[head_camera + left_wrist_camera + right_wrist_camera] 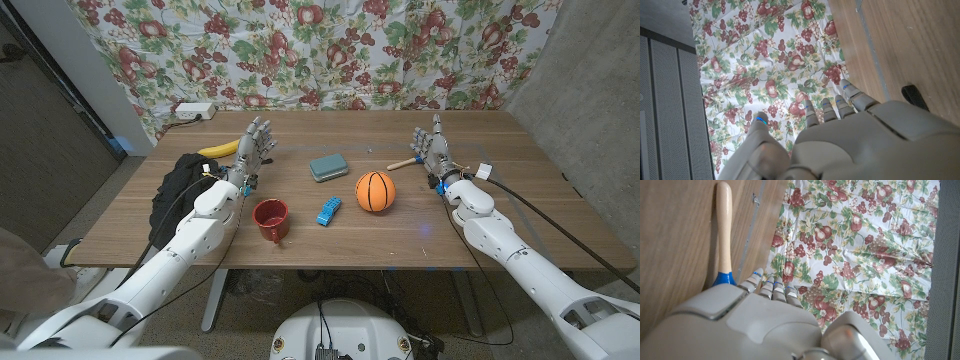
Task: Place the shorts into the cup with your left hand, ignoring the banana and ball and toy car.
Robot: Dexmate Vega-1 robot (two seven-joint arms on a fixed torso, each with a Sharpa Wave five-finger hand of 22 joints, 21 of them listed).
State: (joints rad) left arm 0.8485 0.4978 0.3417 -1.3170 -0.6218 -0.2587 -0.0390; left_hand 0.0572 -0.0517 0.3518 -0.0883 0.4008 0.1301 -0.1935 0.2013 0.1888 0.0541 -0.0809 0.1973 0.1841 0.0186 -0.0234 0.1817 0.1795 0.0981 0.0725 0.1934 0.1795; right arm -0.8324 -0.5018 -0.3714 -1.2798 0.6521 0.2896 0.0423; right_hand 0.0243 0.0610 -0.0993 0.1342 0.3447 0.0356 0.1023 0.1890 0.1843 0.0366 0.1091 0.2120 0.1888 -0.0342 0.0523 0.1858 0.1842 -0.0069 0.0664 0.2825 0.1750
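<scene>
Shorts (178, 195) overhang table (480, 235) edge — left hand (252, 152) open, empty — beside cup (270, 219).

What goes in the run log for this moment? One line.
left hand: open, beside shorts | right hand: open, idle | cup: empty, upright | shorts: on table, not yet grasped

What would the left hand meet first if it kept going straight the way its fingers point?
Probably nothing on the table: the left hand points toward the far edge, passing beside the banana, with the fruit-print cloth beyond. Depth is unclear.
</scene>
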